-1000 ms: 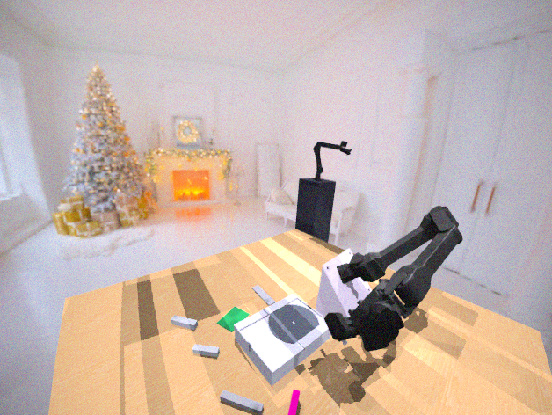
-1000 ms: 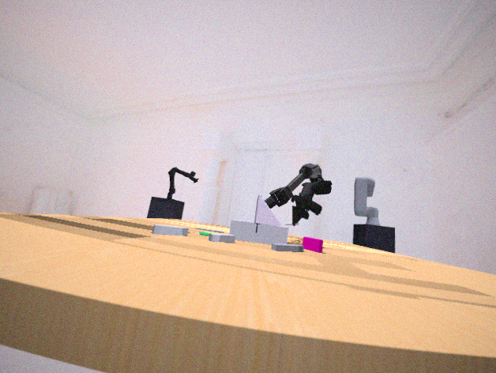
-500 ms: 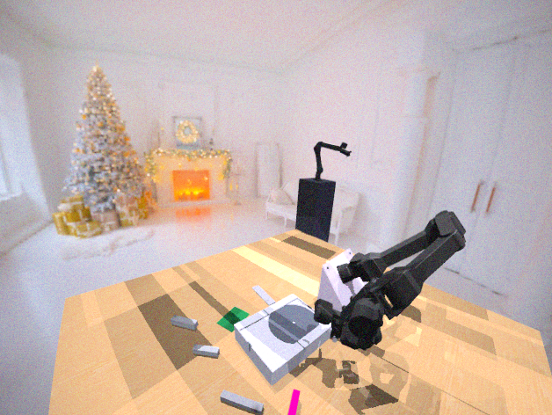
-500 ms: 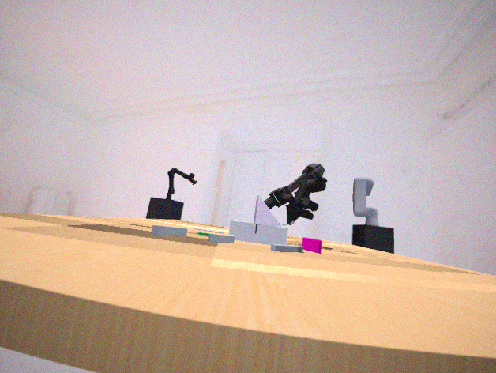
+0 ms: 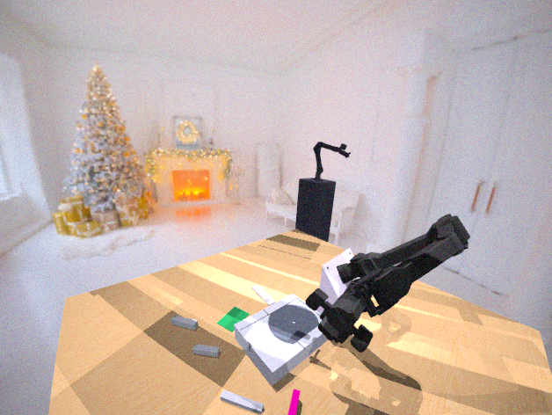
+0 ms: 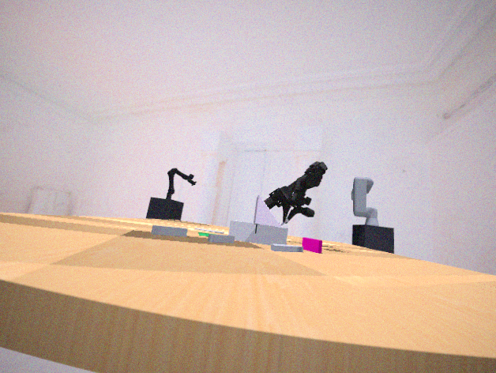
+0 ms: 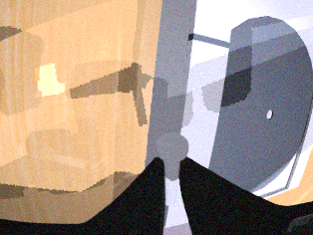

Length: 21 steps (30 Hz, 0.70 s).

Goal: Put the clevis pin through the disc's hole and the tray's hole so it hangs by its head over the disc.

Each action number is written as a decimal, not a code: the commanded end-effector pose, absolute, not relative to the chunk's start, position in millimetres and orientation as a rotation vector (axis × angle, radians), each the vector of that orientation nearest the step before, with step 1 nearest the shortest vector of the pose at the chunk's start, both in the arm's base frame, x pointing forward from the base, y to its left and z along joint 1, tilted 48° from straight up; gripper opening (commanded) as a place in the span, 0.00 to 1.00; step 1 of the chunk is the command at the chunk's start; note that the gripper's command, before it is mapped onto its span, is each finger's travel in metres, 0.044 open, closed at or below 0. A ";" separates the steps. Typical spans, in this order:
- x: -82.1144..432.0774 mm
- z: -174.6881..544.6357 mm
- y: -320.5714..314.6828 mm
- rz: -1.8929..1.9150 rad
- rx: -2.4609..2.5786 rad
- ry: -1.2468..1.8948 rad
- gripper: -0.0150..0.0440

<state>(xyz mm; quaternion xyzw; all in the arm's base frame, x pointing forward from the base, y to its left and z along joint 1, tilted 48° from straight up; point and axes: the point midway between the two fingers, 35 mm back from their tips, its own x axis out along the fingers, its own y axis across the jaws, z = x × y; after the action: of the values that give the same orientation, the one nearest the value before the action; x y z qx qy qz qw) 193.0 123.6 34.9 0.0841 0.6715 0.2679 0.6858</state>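
My gripper (image 7: 169, 164) (image 6: 284, 220) is shut on the steel clevis pin (image 7: 172, 145). The pin's round head stands out at the fingertips and part of its shank shows between the fingers. In the top view the gripper's body hangs just beside the tray's right edge and hides the fingertips and pin. The white-grey tray (image 5: 260, 341) (image 6: 264, 234) (image 7: 171, 50) stands on the table. The dark grey disc (image 5: 285, 328) (image 7: 279, 70) lies flat in it, with a small light hole at its middle. The pin appears over the tray's side, away from the disc's hole; its height is unclear.
A pale upright bracket (image 5: 330, 279) (image 6: 264, 214) stands close behind the tray. Several grey blocks, one at the front (image 5: 242, 401) (image 6: 286, 248), lie around the tray. A magenta block (image 5: 294, 401) (image 6: 311, 245) and a green patch (image 5: 233, 318) are also near it.
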 end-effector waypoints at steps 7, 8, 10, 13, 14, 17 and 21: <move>200.8 26.1 112.0 0.377 0.452 1.627 0.25; 201.6 25.1 110.3 0.351 0.479 1.637 0.25; 203.1 23.2 107.0 0.298 0.534 1.657 0.25; 205.4 20.4 102.3 0.219 0.615 1.685 0.25; 206.1 19.4 100.7 0.192 0.642 1.694 0.25; 208.2 16.6 96.4 0.113 0.724 1.719 0.25; 211.0 13.0 91.9 0.010 0.835 1.751 0.25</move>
<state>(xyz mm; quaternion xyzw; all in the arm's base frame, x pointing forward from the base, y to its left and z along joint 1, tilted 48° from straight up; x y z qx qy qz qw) 208.5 94.6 15.1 0.3265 0.7416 0.0319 0.5852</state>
